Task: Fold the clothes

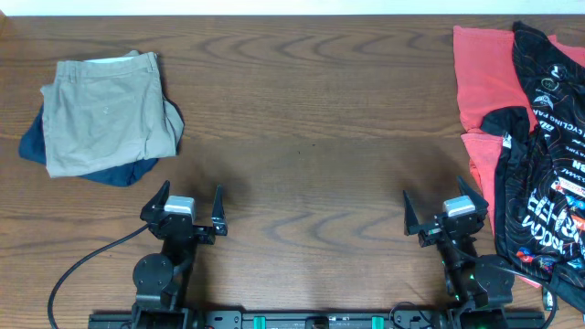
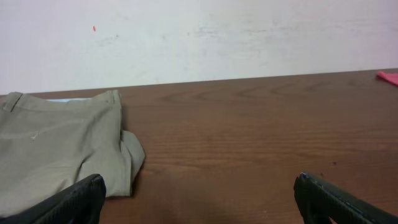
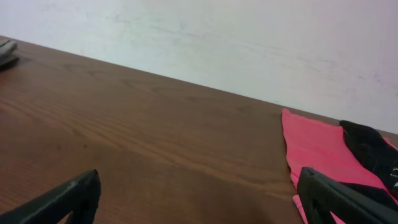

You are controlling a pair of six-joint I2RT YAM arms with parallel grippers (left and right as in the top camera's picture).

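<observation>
Overhead, the black jersey (image 1: 539, 183) lies crumpled on red shirts (image 1: 480, 73) at the right edge of the worktop (image 1: 311, 110), looks thin, light and floppy, best pinched by an edge, while the left end effector (image 1: 192, 189) and right end effector (image 1: 435, 195) stand spread wide, holding nothing.

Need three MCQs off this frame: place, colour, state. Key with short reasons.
1. Where is the black jersey?
A) table's right end, over red shirts
B) its centre
C) hanging from a gripper

2. Colour of the garment under the khaki shorts?
A) white
B) green
C) navy

3. The left gripper and right gripper are:
A) both shut
B) both open, empty
C) one gripping cloth

Key:
1 A, overhead shows it draped on the red shirts.
2 C, navy edges stick out below.
3 B, fingers spread, nothing between.
</observation>
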